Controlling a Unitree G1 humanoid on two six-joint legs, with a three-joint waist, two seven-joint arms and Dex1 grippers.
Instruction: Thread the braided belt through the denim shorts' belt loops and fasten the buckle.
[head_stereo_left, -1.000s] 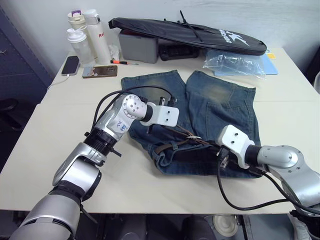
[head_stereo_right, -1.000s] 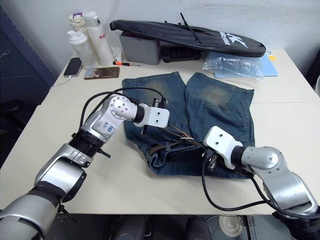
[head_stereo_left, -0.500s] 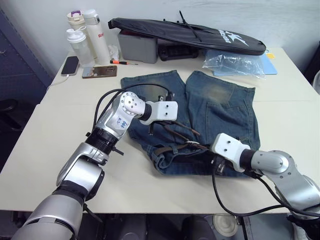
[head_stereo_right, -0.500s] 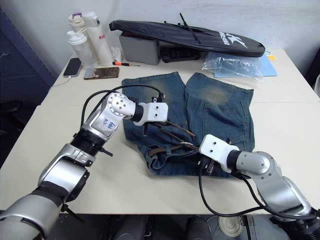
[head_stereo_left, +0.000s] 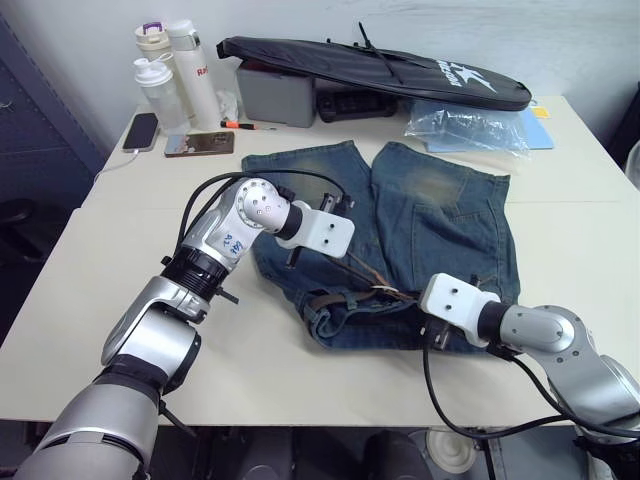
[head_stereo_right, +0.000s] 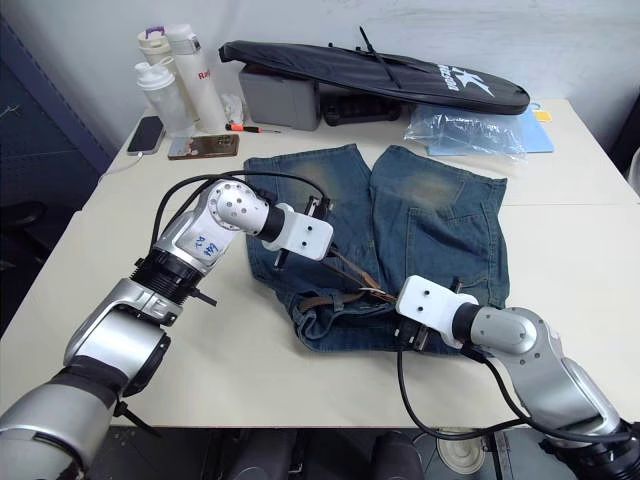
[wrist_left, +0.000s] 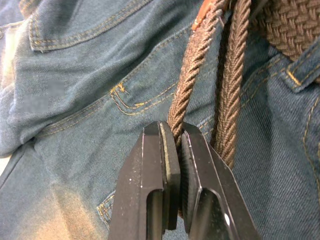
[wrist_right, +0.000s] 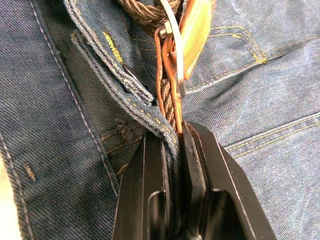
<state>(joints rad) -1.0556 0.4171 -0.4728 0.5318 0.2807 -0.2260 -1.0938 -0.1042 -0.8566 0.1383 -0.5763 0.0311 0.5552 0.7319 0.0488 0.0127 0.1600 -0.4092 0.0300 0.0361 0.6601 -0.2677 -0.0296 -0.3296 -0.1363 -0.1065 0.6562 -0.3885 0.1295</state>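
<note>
The faded denim shorts (head_stereo_left: 440, 215) lie flat mid-table, waistband toward me. The dark-brown braided belt (head_stereo_left: 345, 297) runs along that waistband. My left gripper (wrist_left: 172, 132) is shut on a loose strand of the belt (wrist_left: 192, 65) above the left hip, and it also appears from the head (head_stereo_left: 340, 258). My right gripper (wrist_right: 170, 136) is shut on the waistband's denim edge (wrist_right: 125, 85), with belt braid pinched alongside. Just beyond its tips sit the silver buckle (wrist_right: 172, 50) and its tan tab (wrist_right: 196, 27). From the head this gripper (head_stereo_left: 420, 305) is right of the buckle (head_stereo_left: 383, 289). A belt loop (wrist_left: 300, 70) crosses the strap.
A long black bag (head_stereo_left: 380, 70) lies along the back edge over a grey box (head_stereo_left: 275, 95). Bottles (head_stereo_left: 165, 70), a phone (head_stereo_left: 140, 130) and a brown case (head_stereo_left: 200, 143) stand back left. A clear plastic bag (head_stereo_left: 470, 125) lies back right.
My right gripper has slid a little left along the waistband toward the buckle. My left gripper lifted the belt strand slightly, then came back down.
</note>
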